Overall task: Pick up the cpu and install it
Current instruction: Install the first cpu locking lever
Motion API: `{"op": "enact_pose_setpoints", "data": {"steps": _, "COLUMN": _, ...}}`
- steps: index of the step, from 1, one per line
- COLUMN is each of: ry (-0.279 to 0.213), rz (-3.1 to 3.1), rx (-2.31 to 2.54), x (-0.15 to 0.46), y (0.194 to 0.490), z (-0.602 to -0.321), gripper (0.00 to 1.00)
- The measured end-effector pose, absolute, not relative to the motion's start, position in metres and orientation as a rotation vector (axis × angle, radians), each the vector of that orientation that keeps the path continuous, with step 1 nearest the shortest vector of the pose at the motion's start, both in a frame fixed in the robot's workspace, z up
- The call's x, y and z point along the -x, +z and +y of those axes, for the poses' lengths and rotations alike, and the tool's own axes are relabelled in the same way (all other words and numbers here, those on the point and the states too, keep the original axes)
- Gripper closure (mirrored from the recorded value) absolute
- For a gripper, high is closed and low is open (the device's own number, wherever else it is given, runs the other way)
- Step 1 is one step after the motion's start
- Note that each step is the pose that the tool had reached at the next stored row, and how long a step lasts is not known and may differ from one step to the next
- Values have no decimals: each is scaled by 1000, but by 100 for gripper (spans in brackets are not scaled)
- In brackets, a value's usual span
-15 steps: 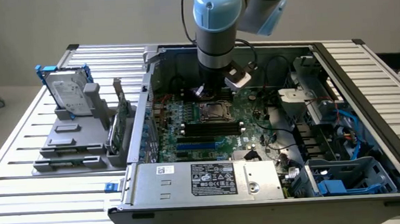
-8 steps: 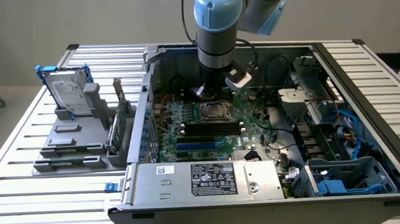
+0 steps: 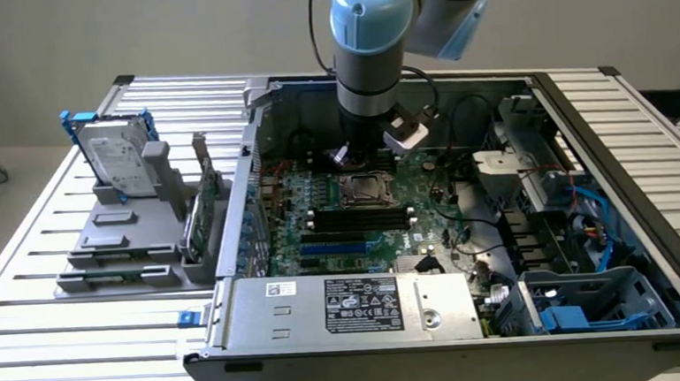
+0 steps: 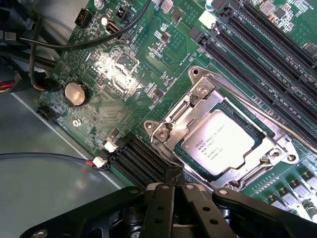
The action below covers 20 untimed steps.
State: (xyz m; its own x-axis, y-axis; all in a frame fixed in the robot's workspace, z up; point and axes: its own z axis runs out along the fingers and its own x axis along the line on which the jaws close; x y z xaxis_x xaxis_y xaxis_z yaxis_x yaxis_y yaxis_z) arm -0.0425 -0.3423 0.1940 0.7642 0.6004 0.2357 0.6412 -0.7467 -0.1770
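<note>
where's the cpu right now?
In the wrist view the cpu lies in the metal-framed socket on the motherboard, between two banks of black memory slots, just beyond the tool.

Cannot read fine print on cpu [image 4: 221, 144], nor see its rim under socket frame [image 4: 171, 130]. Cropped at exterior view's top edge: arm [image 3: 368, 29]; at bottom edge: case [image 3: 327, 368].

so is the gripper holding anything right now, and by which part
Nothing: the gripper is shut empty, and the cpu lies in its socket.

Even bright light; glare patch on motherboard [image 4: 116, 69]
</note>
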Motion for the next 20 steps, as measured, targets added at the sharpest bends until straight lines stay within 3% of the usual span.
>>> {"op": "enact_pose_setpoints", "data": {"steps": 20, "ry": -237, "rz": -973, "rx": 2719, "x": 41, "y": 194, "z": -342, "gripper": 89}}
